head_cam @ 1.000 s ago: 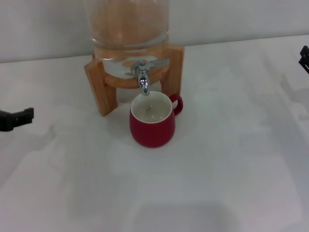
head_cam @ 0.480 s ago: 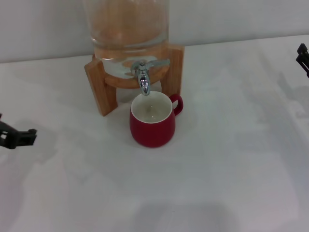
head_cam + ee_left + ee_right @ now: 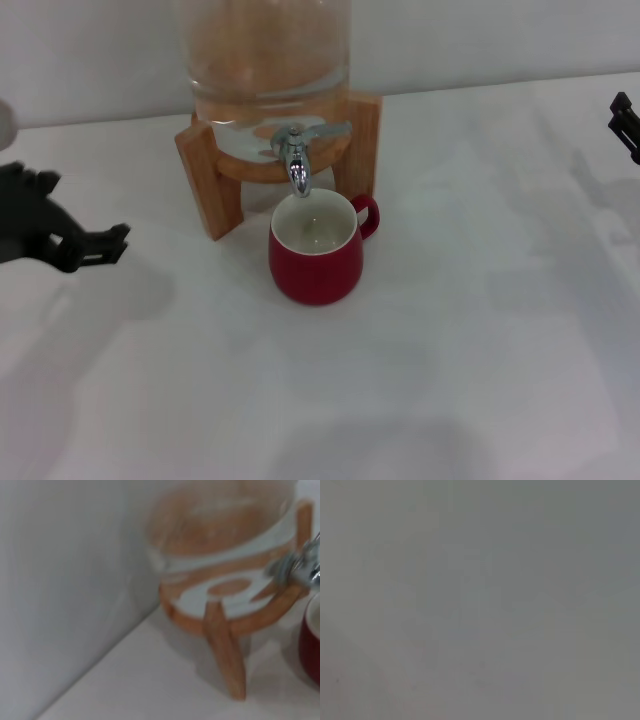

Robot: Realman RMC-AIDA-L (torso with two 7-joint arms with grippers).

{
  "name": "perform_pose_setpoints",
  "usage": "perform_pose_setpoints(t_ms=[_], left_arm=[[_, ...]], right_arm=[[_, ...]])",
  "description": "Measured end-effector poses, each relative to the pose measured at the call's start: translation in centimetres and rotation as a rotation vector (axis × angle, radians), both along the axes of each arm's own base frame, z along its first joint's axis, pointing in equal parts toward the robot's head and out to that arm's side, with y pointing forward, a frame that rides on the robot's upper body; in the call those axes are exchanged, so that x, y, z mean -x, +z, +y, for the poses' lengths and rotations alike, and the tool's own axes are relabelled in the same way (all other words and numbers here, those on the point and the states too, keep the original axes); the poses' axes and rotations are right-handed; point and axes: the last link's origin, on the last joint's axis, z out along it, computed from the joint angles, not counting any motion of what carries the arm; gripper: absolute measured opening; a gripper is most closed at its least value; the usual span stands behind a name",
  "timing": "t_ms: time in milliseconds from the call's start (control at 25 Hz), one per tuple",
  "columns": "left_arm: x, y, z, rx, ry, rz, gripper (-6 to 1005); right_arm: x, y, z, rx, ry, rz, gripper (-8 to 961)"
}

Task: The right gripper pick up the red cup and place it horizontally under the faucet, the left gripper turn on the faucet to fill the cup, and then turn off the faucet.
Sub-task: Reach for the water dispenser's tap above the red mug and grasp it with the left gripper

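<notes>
The red cup (image 3: 314,255) stands upright on the white bench (image 3: 450,330), directly below the faucet (image 3: 297,160), its rim just under the spout. It is squat and rounded, dark red outside with a cream-white inside, and its small red loop handle points away from the left gripper toward the right side of the wooden stand (image 3: 205,175). The cup sits just in front of that stand, between its two front legs. The faucet is shiny chrome, with a flat lever handle lying across its top, and it juts from the base of the glass dispenser (image 3: 265,50) that the stand carries.

The left gripper (image 3: 95,245) is well apart from the cup, out on the cup's left side, low over the bench, its black claw aimed toward the stand; its jaws are apart. In the left wrist view the stand's leg, the dispenser's bottom, the faucet (image 3: 300,570) and a sliver of the cup (image 3: 311,645) show.

The right gripper (image 3: 626,122) is far from the cup on its right side, only its black tip in sight, and its jaw state cannot be told
</notes>
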Motion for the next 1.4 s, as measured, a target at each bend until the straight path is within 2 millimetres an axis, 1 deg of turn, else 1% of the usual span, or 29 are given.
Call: perform_pose_setpoints(t_ms=[120, 560, 920, 1200, 1400], left_arm=[[-0.9, -0.2, 0.2, 0.011, -0.046, 0.009, 881], [-2.6, -0.8, 0.5, 0.058, -0.172, 0.015, 881], [-3.9, -0.4, 0.5, 0.083, -0.267, -0.025, 881], [-4.6, 0.4, 0.4, 0.102, -0.338, -0.086, 881], [-4.7, 0.7, 0.6, 0.104, -0.352, -0.101, 881]], right_arm=[[0.1, -0.1, 0.0, 0.005, 0.003, 0.004, 845], [0.1, -0.3, -0.1, 0.014, 0.004, 0.002, 845], [0.0, -0.5, -0.4, 0.020, 0.007, 0.002, 845], [0.1, -0.6, -0.5, 0.028, 0.013, 0.009, 845], [0.1, -0.6, -0.5, 0.028, 0.013, 0.009, 845]])
